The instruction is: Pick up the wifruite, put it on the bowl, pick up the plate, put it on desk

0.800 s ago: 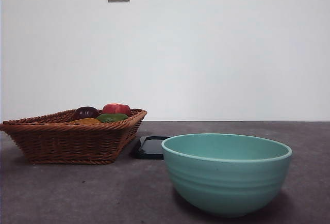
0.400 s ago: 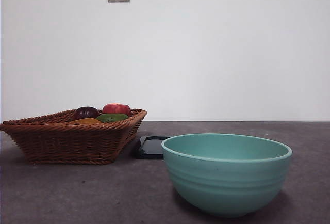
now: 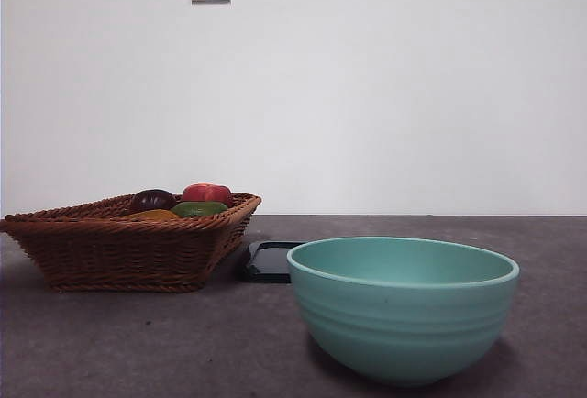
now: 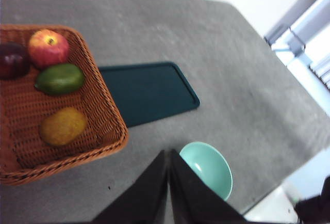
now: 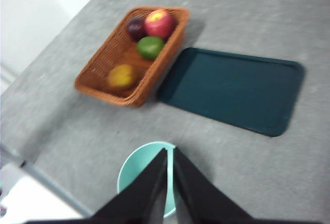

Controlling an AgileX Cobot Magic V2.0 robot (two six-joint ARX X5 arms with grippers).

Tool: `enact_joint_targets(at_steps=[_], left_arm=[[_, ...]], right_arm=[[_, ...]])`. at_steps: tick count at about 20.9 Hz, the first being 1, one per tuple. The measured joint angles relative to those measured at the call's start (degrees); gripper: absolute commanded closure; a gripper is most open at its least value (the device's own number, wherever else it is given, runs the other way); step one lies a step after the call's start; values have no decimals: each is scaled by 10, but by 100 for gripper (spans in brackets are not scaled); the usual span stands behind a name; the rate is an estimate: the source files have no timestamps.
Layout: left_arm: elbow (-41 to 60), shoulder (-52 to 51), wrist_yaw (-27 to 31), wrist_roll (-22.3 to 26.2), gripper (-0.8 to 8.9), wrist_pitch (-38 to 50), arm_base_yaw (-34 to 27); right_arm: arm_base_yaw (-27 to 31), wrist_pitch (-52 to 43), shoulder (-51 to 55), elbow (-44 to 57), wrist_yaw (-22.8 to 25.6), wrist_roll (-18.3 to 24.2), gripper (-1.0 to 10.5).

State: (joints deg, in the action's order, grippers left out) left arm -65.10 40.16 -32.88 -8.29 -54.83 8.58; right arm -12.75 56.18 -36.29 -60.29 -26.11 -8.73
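nothing moved: wifruite [image 4: 63, 126] in basket [image 4: 105, 111], bowl [image 3: 404, 308] empty.

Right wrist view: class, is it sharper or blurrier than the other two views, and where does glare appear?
Right wrist view: blurriest, with the basket and dark tray soft-edged. Left wrist view: sharper, but bright glare washes out the background past the desk edge. Front view: evenly lit, bowl crisp.

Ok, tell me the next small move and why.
Probably bring the left hand down toward the wifruite with its jaws opened. The fruit lies untouched in the wicker basket, the bowl holds nothing, and both hands hang high above the desk with jaws shut, the right hand short of the bowl.
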Motion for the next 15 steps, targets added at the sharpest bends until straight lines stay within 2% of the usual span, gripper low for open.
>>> enact_joint_targets(at_steps=[7,9,11,12,13,14,15], left_arm=[[-9,50,0,29,802,-2,28],[-9,52,0,33,750,-2,29],[-9,53,0,34,589,-2,29],[-9,53,0,35,461,-2,29],[-9,54,0,35,367,-2,29],[-9,54,0,36,277,-2,29],[-9,55,0,38,242,-2,29]], right_arm=[[0,0,-22,0,-8,10,937],[0,0,-20,0,-8,11,926],[0,0,-20,0,-8,14,717],[0,0,-21,0,-7,15,561],[0,0,-21,0,-7,15,452],[0,0,-21,0,-7,15,362],[0,0,-21,0,-7,14,324]])
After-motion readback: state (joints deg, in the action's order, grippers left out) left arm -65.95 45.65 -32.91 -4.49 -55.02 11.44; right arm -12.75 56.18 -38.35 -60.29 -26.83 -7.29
